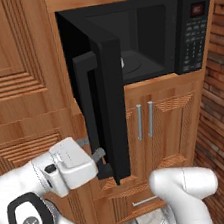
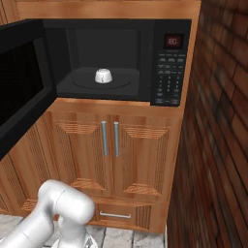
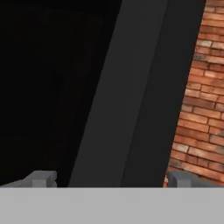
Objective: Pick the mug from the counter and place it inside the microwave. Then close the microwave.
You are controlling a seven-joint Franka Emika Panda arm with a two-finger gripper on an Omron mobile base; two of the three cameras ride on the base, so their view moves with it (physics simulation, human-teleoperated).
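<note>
The black microwave (image 2: 167, 63) stands with its door (image 1: 112, 109) swung wide to the left. The small white mug (image 2: 103, 76) sits on the turntable inside, and a sliver of the mug (image 1: 122, 62) shows past the door's edge. My gripper (image 1: 100, 161) is low at the door's outer face, beside the lower part of the vertical handle (image 1: 85, 102). In the hand view my gripper (image 3: 111, 179) is open, and the door's dark edge (image 3: 140, 87) runs up between the two fingertips (image 3: 43, 178). Nothing is held.
Wooden cabinet doors (image 2: 109, 145) with metal pulls are below the microwave. A brick wall (image 2: 218, 145) closes in the right side. More wooden panelling (image 1: 12, 72) is to the left of the open door.
</note>
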